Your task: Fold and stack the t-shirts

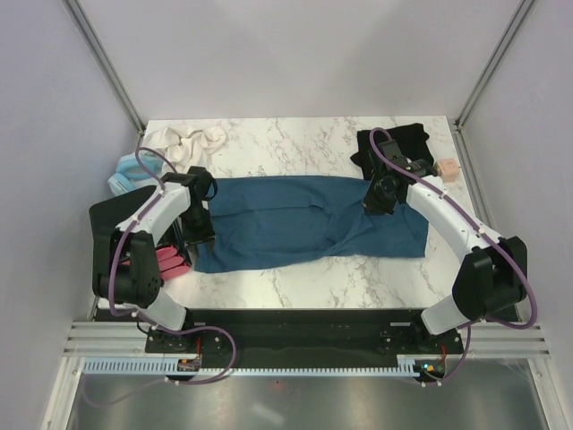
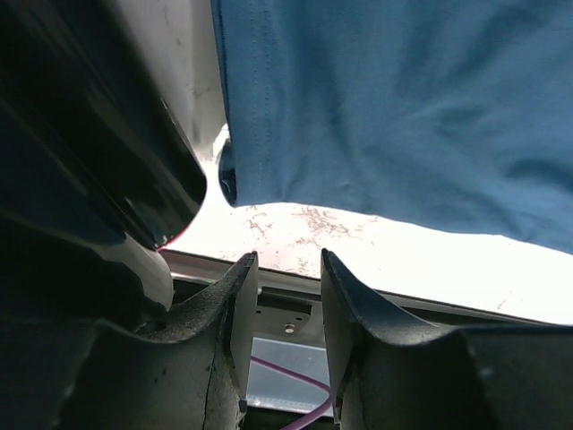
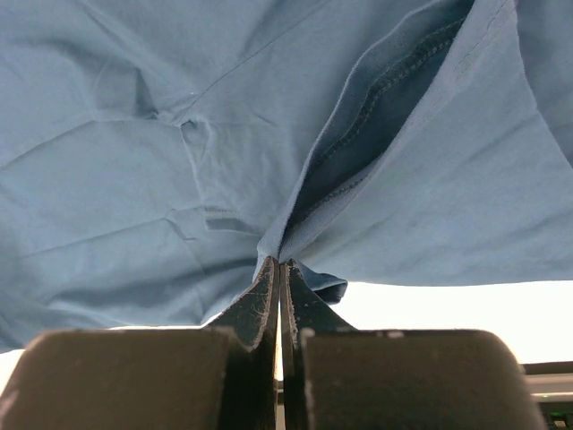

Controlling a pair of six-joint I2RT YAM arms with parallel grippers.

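My left arm bends out from its base and turns inward, so my left pincer (image 1: 200, 224) sits at the left end of the teal-blue shirt (image 1: 300, 219). My right arm arches in from the other side with the wrist tipped down. My right pincer (image 1: 377, 201) is raised well above the table over the shirt's right half, about midway between its near and far edges.

From above I cannot read either opening; the wrist cameras settle it. At my left wrist, the left pincer (image 2: 285, 300) is spread, with nothing between its fingers (image 2: 240, 313). The teal-blue shirt (image 2: 403, 107) shows a stitched hem and corner just beyond the tips, apart from them, with bare marble table (image 2: 295, 224) between. At my right wrist, the right pincer (image 3: 279, 273) is pressed together on a gathered fold of the teal-blue shirt (image 3: 161, 152). Creases run down to the tips, and a stitched hem gapes just past them.

Only the overhead view shows the whole layout. The teal-blue shirt lies spread lengthwise across the table (image 1: 313, 278). The black shirt (image 1: 398, 143) is heaped just beyond the teal-blue shirt's far right corner. A white cloth (image 1: 188, 139) and a pale blue item (image 1: 125, 175) lie off its far left corner. A pink thing (image 1: 170, 262) sits beside its near left corner.
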